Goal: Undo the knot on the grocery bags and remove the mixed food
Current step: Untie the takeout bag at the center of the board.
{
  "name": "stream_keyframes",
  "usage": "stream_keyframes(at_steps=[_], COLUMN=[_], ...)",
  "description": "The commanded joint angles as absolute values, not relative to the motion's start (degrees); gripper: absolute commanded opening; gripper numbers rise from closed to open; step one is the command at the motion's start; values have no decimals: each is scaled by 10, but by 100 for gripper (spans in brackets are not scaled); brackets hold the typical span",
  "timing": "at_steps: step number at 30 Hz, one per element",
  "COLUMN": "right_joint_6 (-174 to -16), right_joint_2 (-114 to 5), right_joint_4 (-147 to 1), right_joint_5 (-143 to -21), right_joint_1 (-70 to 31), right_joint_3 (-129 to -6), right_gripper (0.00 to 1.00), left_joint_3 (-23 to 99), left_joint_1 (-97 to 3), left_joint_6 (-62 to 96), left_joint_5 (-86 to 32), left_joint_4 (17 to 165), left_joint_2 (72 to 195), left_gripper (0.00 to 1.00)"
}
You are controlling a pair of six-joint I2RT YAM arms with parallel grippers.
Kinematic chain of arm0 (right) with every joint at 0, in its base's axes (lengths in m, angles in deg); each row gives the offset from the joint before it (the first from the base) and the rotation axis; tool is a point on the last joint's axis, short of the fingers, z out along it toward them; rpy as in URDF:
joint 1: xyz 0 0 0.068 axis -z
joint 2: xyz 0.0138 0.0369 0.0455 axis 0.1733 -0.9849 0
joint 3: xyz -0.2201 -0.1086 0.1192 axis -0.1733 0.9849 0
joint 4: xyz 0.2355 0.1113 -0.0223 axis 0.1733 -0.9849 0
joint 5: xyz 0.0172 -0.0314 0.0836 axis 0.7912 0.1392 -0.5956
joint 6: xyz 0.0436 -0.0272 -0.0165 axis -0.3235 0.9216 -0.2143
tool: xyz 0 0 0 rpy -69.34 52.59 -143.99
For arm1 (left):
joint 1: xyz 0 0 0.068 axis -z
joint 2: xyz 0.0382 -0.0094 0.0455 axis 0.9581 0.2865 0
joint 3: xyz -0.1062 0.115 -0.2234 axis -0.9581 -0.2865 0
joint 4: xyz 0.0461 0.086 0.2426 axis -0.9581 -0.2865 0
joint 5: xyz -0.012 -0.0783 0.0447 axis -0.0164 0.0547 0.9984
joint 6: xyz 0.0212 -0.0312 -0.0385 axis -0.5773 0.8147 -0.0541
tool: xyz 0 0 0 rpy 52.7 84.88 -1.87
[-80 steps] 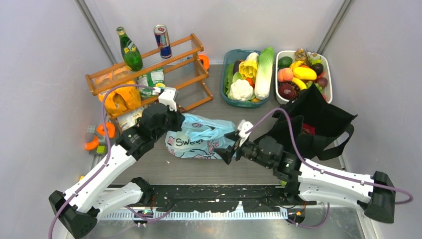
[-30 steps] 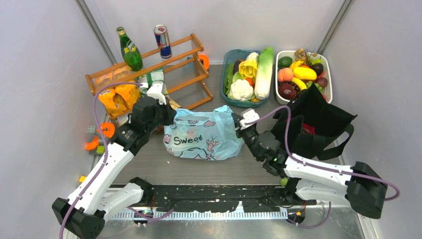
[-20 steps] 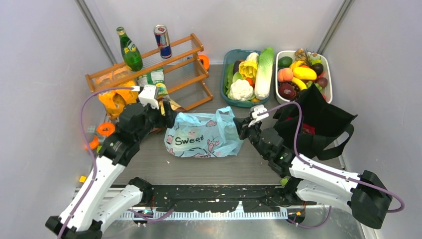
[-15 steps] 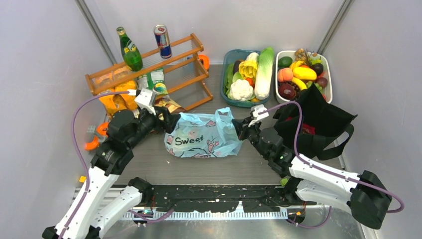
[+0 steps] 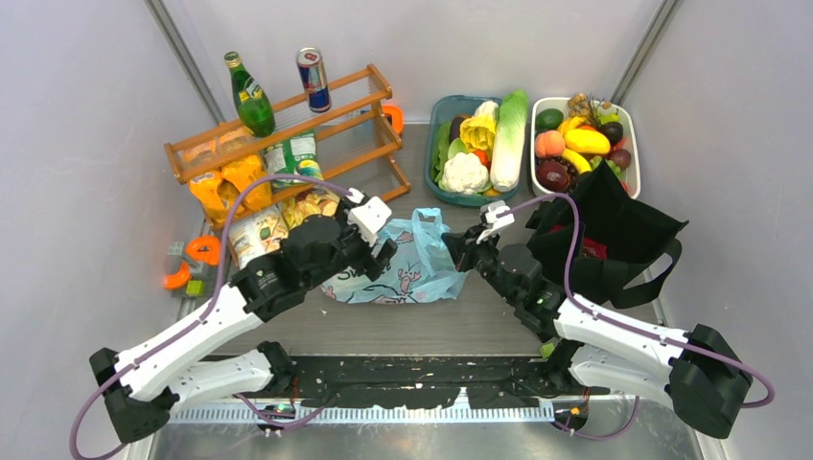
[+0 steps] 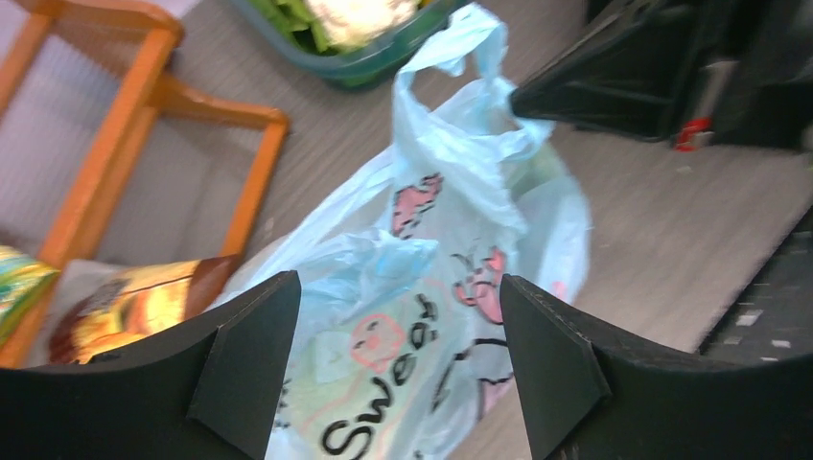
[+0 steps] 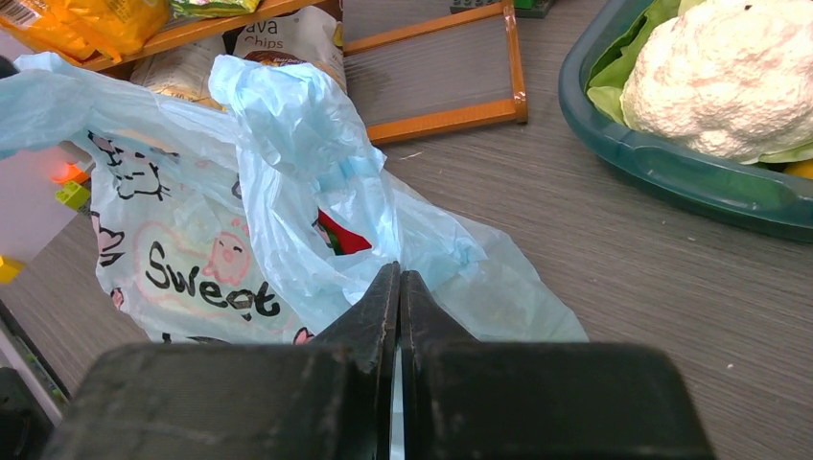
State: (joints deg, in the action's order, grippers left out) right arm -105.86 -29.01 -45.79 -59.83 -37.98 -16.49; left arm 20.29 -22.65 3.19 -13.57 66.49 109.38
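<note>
Though slumped at mid-table with the "Sweet" print upward, anchored on one side: light-blue bag [image 5: 412,273], nipped at its right edge.

Handles [image 6: 406,96]: loose upstanding loops at the bag's far side. No tight knot made out in any view, so judged undone or nearly so.

Contents: red packet [image 7: 337,235] glimpsed through the mouth, the rest hidden.

Right gripper [image 5: 458,251]: clenched on a fold of the bag's right side, thin plastic between the pads. Judged to serve as an anchor, drawing the mouth taut and open for the other arm.

Left gripper [image 5: 381,251]: jaws spread wide, nothing held, poised over the bag's left half. Bag directly beneath and between the fingers, print facing the wrist camera. Whether touching, cannot be told. Judged so placed for a reach at the mouth or a handle.

Surroundings: black tote [image 5: 614,230] to the right of the bag, beyond the right arm, untouched. Wooden rack [image 5: 288,134] at far left. Teal tub [image 5: 430,163] of vegetables beyond the bag, apart from it.
</note>
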Motion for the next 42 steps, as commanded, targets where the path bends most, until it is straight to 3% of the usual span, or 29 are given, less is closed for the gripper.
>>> stream_keyframes(at_steps=[1, 6, 9, 11, 14, 17, 24, 30, 40, 41, 42], right_joint_6=[-1076, -1078, -1079, -1079, -1072, -1056, -1004, -974, -976, -986, -991], right_joint_2=[-275, -270, -268, -267, -262, -252, -226, -220, -322, -331, -334], right_joint_4=[-437, -438, -438, -441, -450, -478, -562, -614, -653, -665, -670], right_joint_5=[-611, -613, -617, -620, -621, -623, -657, -681, -747, -757, -775], right_joint_1=[-376, -372, -369, -366, -360, -347, -284, -228, -186, -185, -186], right_joint_3=[-162, -153, -151, -152, -157, -170, -244, -321, -431, -435, -442], right_gripper=[5, 5, 5, 5, 5, 5, 5, 5, 5, 5, 16], left_joint_3=[213, 194, 202, 205, 206, 207, 224, 251, 248, 243, 241], left_joint_1=[-198, -164, -161, -161, -161, -161, -170, -180, -180, -180, -180], left_joint_6=[-53, -112, -141, -144, -128, -109, -56, -25, 35, 39, 42], left_joint_5=[42, 232, 301, 312, 309, 310, 191, -23, -143, -144, -146], left_joint_4=[725, 806, 817, 815, 813, 810, 749, 680, 643, 642, 638], left_joint_2=[1109, 1140, 1169, 1184, 1184, 1163, 1047, 947, 903, 909, 916], left_gripper=[80, 78, 71, 57, 17, 0, 0, 0, 0, 0, 0])
